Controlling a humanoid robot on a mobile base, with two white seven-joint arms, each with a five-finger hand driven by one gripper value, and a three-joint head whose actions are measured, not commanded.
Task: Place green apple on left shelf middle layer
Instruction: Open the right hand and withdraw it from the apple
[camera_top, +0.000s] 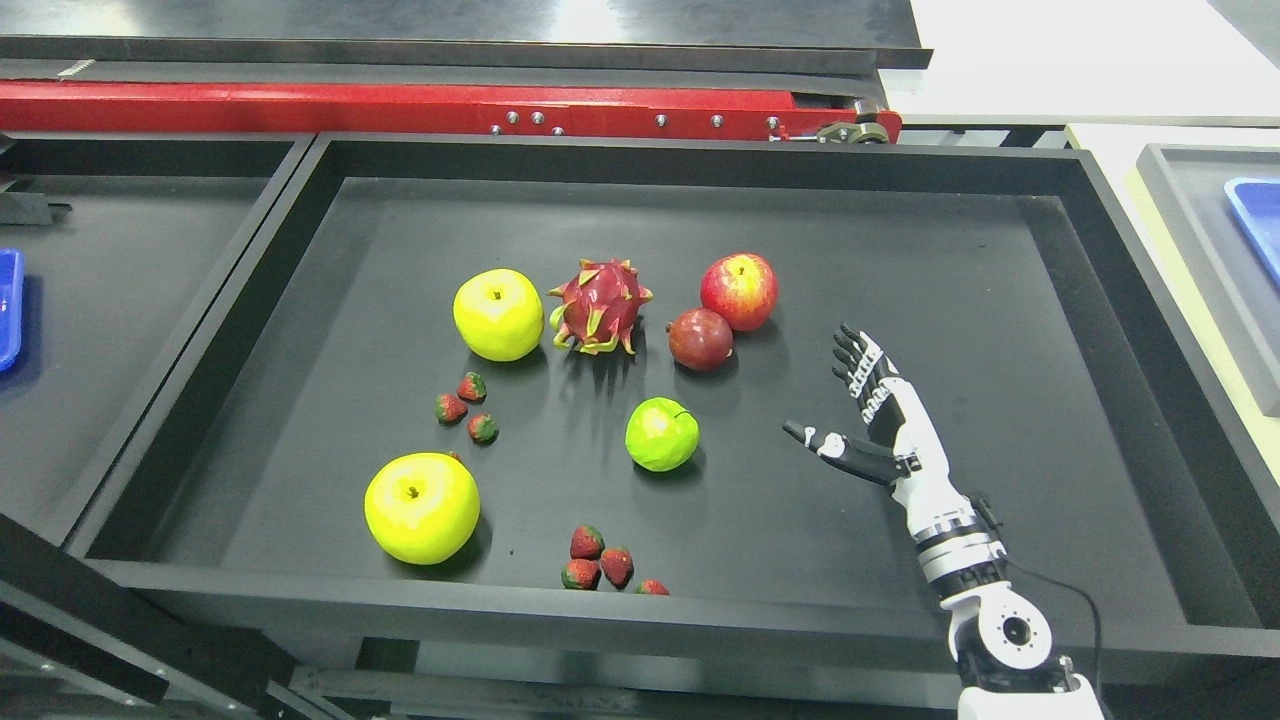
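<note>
Left of spread fingers (862, 362) | green apple (661, 434) | apart, on tray (900, 250)

We see a matt black tray (900, 250) holding a slightly lumpy green apple (661, 434) and a spiky dragon fruit (600, 305). Our right hand (880, 420) looks like hard white and black plastic. Behind runs a shiny red-painted metal rail (300, 106) with bolts.

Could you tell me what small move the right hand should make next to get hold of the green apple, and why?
Probably it should ease leftward toward the green apple. The right hand is open, fingers spread and thumb pointing at the apple, but a gap of bare tray separates them. The dark red fruit sits farther back, so the path looks free.
</note>
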